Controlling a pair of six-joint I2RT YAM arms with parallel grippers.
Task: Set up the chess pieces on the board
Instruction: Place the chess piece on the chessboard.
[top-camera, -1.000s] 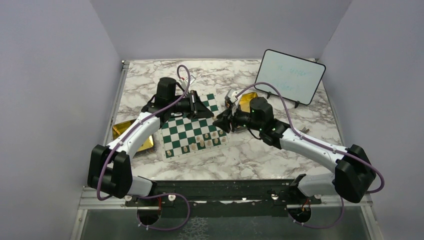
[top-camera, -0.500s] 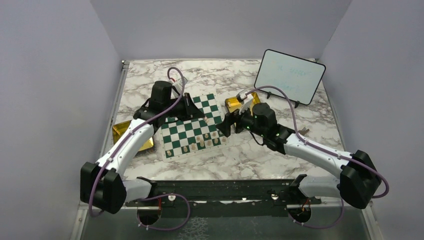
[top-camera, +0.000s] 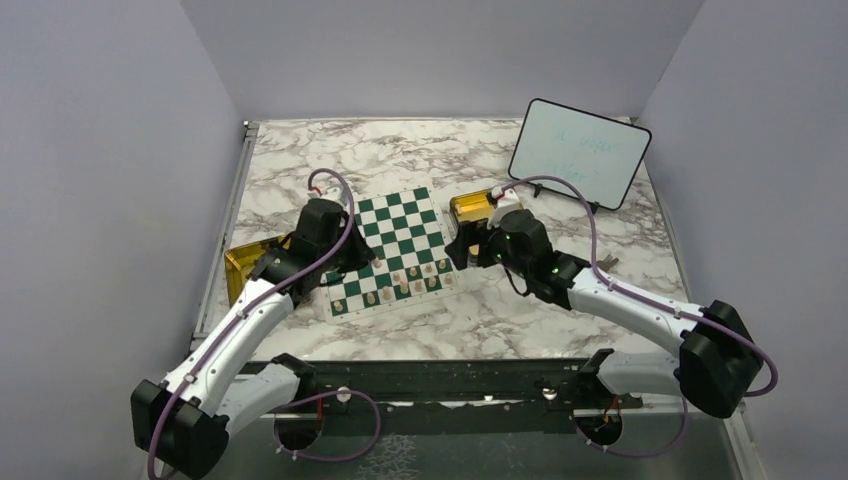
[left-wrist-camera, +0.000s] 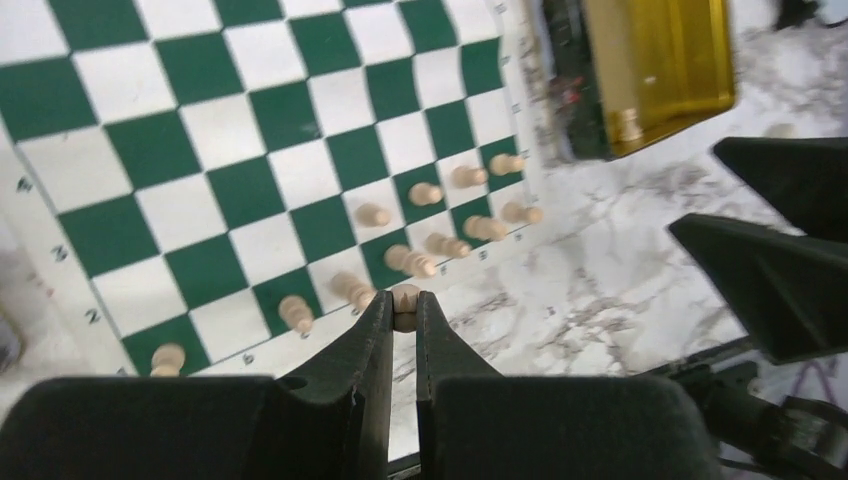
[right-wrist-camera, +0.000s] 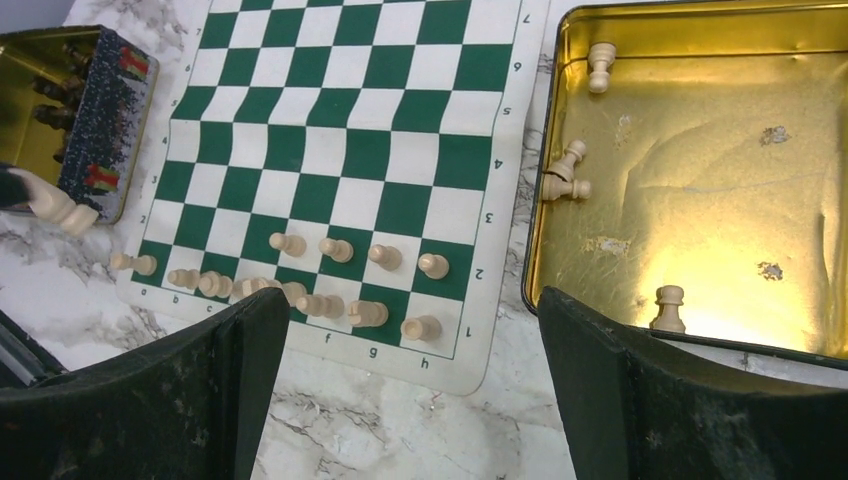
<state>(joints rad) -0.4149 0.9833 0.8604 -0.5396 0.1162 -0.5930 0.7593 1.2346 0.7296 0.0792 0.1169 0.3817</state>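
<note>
Left gripper (left-wrist-camera: 403, 303) is seen clamped on one cream piece (left-wrist-camera: 405, 296), held over the 6 o'clock edge of the board (top-camera: 395, 230). Right gripper (right-wrist-camera: 408, 300) is seen spread wide with nothing in it, poised over the seam between board and gold tin (right-wrist-camera: 700, 150). Chess pieces (right-wrist-camera: 330, 275) are stood in two partial rows along the board's 6 o'clock edge. The tin is placed at the board's 2 o'clock, with a few pieces left inside. A second tin (top-camera: 245, 265) is seen at 8 o'clock.
</note>
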